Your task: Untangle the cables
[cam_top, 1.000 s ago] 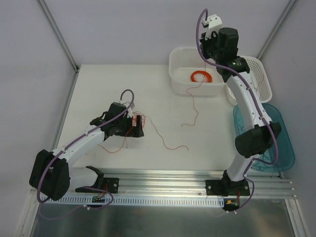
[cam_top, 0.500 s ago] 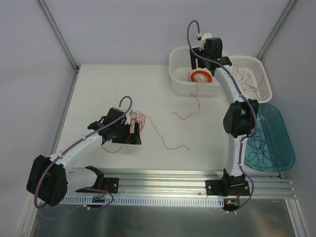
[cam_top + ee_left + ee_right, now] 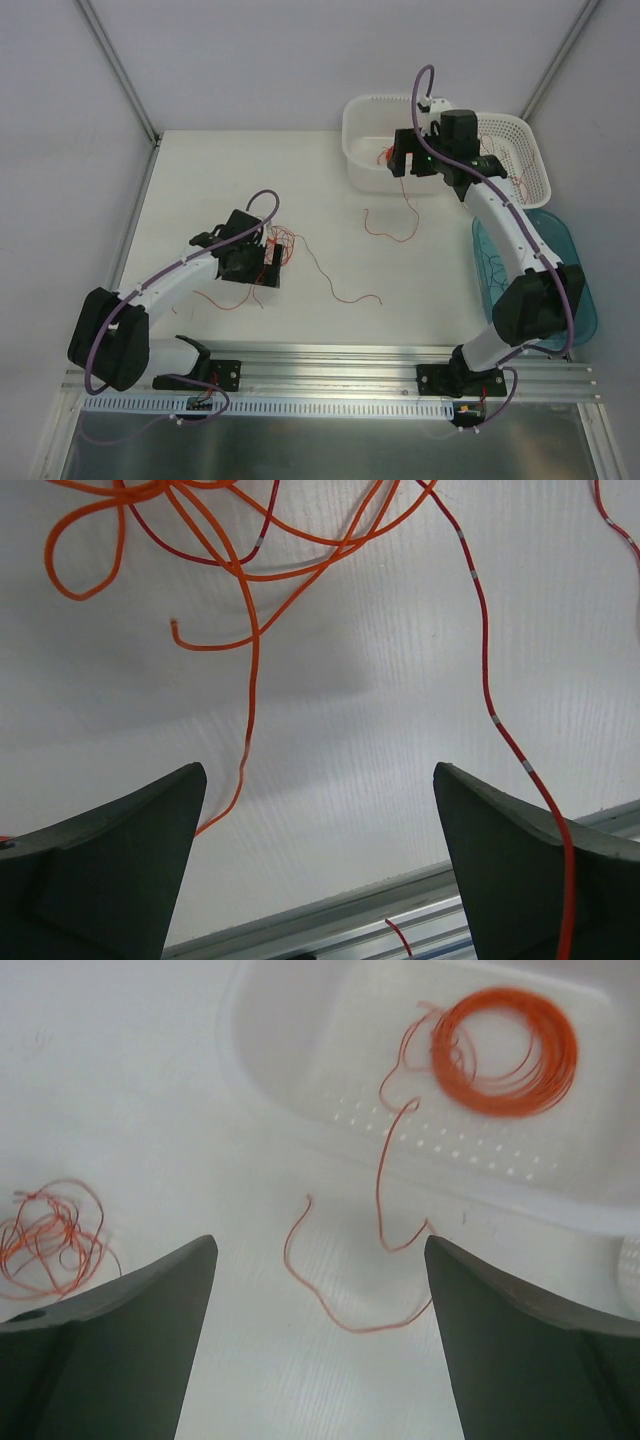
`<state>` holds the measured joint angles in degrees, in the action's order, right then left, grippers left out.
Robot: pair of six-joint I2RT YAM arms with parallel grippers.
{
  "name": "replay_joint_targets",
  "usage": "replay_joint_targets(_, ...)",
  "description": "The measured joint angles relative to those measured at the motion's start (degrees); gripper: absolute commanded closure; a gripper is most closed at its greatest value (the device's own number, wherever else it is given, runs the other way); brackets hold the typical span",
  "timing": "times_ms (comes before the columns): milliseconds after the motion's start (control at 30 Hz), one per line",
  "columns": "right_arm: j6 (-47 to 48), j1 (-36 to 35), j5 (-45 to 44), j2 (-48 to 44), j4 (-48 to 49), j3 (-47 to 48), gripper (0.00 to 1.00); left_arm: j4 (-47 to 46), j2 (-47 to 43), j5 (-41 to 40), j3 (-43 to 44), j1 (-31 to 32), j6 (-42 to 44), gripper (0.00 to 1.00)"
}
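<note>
While left gripper (image 3: 320, 865) and right gripper (image 3: 318, 1335) gape empty, hair-thin curly orange cables (image 3: 48, 1232), ribbed white table (image 3: 380, 730).

cables (image 3: 254, 650) cropped at top, coil (image 3: 560, 1060) blurred

We see the white desk (image 3: 200, 180) carrying a scribbly knot of cables (image 3: 283, 240), a loose red strand (image 3: 350, 300) and a white tub (image 3: 352, 150).
</note>
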<state>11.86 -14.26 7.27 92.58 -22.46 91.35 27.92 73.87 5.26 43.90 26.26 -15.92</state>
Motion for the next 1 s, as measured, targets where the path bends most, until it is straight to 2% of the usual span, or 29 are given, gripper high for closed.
replay_joint_targets(167,1.22,-1.99,3.37,-1.4,-3.3,-7.37,0.12,0.72,0.85,-3.06,0.66,0.0,1.29,0.01)
replay_joint_targets(400,6.49,-5.05,5.35,6.34,-10.32,-7.5,0.14,1.11,3.72,-7.48,3.13,-0.02,4.57,0.01)
replay_joint_targets(733,8.31,-4.96,5.55,18.14,-13.33,-7.02,0.19,0.44,1.95,-17.86,3.69,-0.07,7.8,0.01)
replay_joint_targets(1000,8.33,-5.18,4.81,21.33,-15.3,-6.47,0.24,-0.28,2.01,-20.98,3.69,-0.07,8.72,0.01)
